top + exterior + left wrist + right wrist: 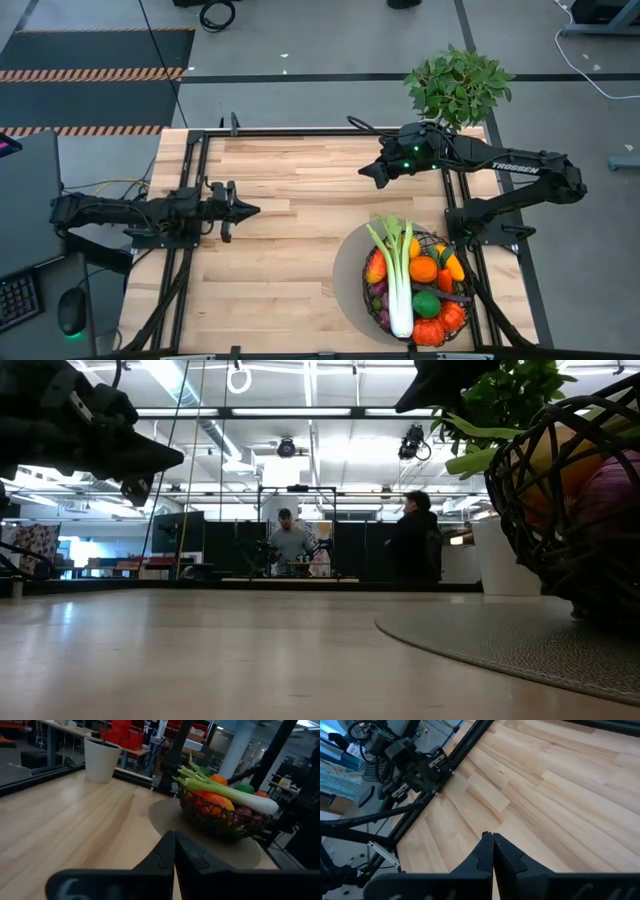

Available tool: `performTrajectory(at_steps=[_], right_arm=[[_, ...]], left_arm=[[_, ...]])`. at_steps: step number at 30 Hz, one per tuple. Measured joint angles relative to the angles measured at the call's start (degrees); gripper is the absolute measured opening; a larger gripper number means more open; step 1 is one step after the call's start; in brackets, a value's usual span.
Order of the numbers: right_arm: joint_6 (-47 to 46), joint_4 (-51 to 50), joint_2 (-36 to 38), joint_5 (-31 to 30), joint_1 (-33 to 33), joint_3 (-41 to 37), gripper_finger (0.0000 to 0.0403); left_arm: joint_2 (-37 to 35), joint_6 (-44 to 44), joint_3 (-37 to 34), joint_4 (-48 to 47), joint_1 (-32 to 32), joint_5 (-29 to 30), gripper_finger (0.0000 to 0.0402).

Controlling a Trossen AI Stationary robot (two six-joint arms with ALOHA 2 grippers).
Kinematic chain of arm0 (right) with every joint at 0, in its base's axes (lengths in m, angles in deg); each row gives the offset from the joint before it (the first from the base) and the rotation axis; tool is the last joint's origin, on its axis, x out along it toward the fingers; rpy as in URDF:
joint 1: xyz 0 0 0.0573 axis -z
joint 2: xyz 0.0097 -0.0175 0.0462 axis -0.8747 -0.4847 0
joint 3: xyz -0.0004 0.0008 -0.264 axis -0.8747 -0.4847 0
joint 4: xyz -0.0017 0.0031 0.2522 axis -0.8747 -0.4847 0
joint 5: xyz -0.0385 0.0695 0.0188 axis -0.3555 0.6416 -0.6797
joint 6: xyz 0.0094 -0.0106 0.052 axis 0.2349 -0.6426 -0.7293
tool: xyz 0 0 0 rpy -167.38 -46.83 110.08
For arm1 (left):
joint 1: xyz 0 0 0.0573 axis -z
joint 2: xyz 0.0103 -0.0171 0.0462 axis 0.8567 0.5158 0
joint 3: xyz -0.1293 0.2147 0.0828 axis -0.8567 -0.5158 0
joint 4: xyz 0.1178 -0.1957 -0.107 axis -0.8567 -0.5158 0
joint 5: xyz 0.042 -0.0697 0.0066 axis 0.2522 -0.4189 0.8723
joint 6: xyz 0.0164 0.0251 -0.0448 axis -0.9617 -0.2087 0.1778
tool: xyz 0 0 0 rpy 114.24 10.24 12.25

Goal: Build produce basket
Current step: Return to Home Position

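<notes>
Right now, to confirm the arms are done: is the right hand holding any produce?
No, the right hand is shut with nothing between its fingers, above the table.

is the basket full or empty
Full: the basket is heaped with produce, and the leek lies across the top, its leaves poking past the rim.

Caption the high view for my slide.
Basket full of toy produce, leek on top, on a round mat; left gripper and right gripper shut, clear of it.

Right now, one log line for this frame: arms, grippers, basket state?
left gripper: shut, empty, table's left side | right gripper: shut, empty, above far table | basket: on mat, filled with produce, leek on top
</notes>
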Motion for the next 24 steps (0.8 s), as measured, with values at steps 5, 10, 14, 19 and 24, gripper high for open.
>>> performTrajectory(at_steps=[5,10,14,19,24], right_arm=[[0.0,0.1,0.0,0.0,0.0,0.0,0.0008],[2.5,2.2,-0.2,-1.6,-0.2,0.0,0.0008],[3.5,5.0,-0.2,-4.7,-0.2,0.0,0.0008],[6.6,5.5,-0.2,-5.6,-0.2,0.0,0.0008],[9.0,10.6,-0.1,-8.8,-0.2,-3.3,0.0008]], left_arm=[[0.0,0.1,0.0,0.1,0.0,0.1,0.0009],[0.0,-3.2,0.0,1.4,0.0,0.2,0.0018],[0.0,-5.1,0.0,1.5,0.0,0.2,0.0014],[0.0,-4.3,0.0,1.5,0.0,0.2,0.0011],[0.0,-4.3,0.0,1.4,0.0,0.2,0.0022]])
